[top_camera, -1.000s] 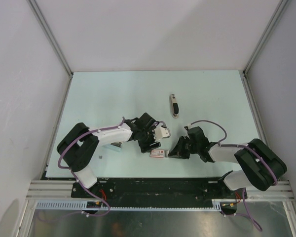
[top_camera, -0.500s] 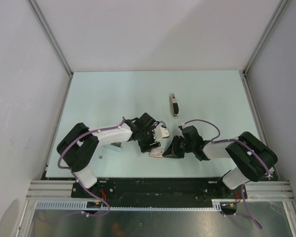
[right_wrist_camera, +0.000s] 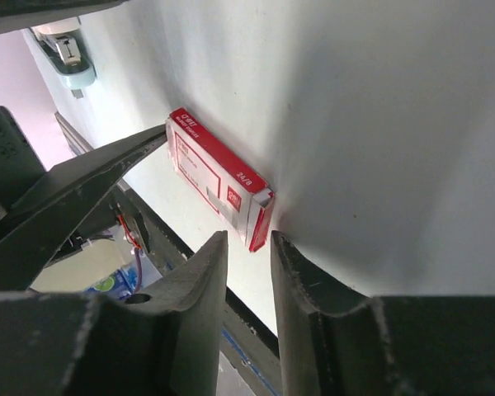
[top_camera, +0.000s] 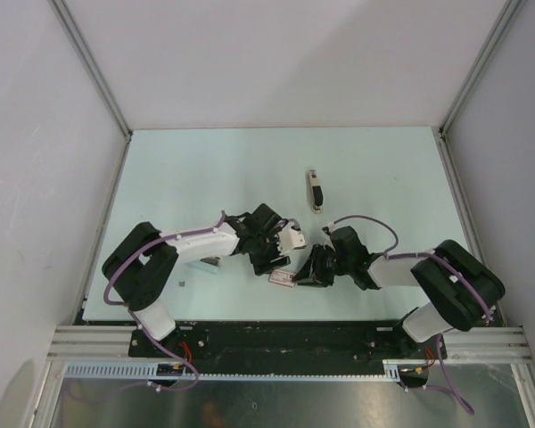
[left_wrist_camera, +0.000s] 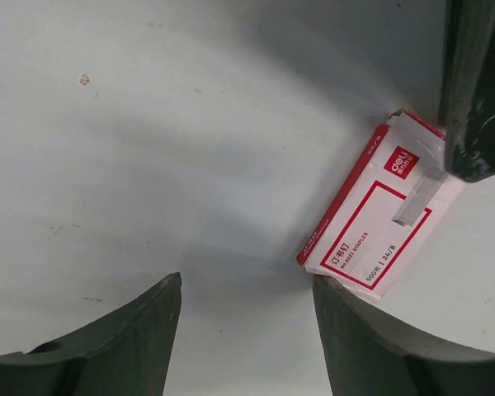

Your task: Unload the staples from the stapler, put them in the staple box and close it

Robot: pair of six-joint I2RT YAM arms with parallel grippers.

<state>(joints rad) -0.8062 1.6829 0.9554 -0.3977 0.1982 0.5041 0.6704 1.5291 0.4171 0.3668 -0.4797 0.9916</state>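
Slim dark stapler lies on the smooth pale table; flat red-and-white cardboard box just beside the left gripper, spread wide; right gripper narrowly parted, empty.

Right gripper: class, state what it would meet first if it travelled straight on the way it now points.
Most likely the red-and-white staple box, lying on the table just ahead of the right gripper.

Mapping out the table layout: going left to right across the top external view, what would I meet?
left arm's base → red-and-white staple box → stapler → right arm's base
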